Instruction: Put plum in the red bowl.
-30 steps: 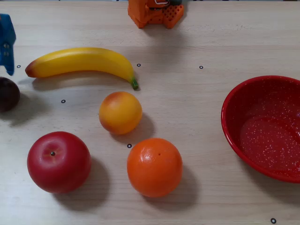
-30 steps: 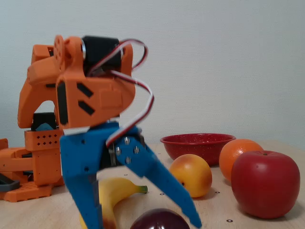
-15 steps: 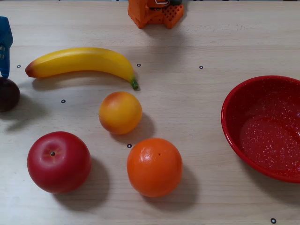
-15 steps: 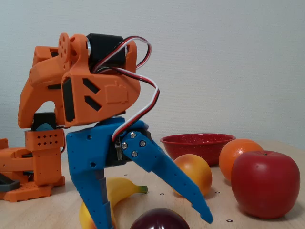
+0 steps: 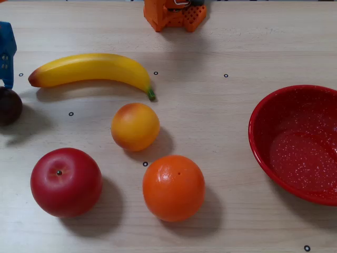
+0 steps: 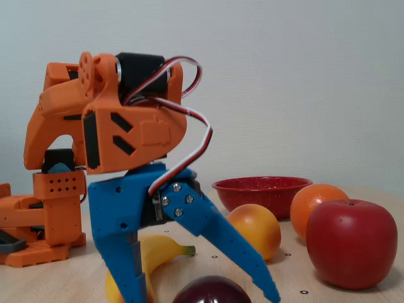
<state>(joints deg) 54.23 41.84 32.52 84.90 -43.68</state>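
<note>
The plum (image 5: 9, 105) is small and dark maroon, lying at the overhead view's left edge; the fixed view shows only its top (image 6: 211, 290) at the bottom of the picture. My blue gripper (image 6: 205, 298) stands open, its two fingers spread down on either side of the plum, not closed on it. Overhead, only a bit of a blue finger (image 5: 6, 52) shows just above the plum. The red bowl (image 5: 263, 113), glossy with white speckles, sits at the right edge of the overhead view and far back in the fixed view (image 6: 262, 186).
A banana (image 5: 92, 69) lies right of the gripper. A yellow-orange peach-like fruit (image 5: 135, 126), an orange (image 5: 174, 187) and a big red apple (image 5: 66, 182) sit between plum and bowl. The arm's orange base (image 5: 175, 14) stands at the far table edge.
The gripper has lowered a little over the plum and its fingers have spread slightly wider. The plum has not moved in the overhead view. The other fruit and the bowl have not moved.
</note>
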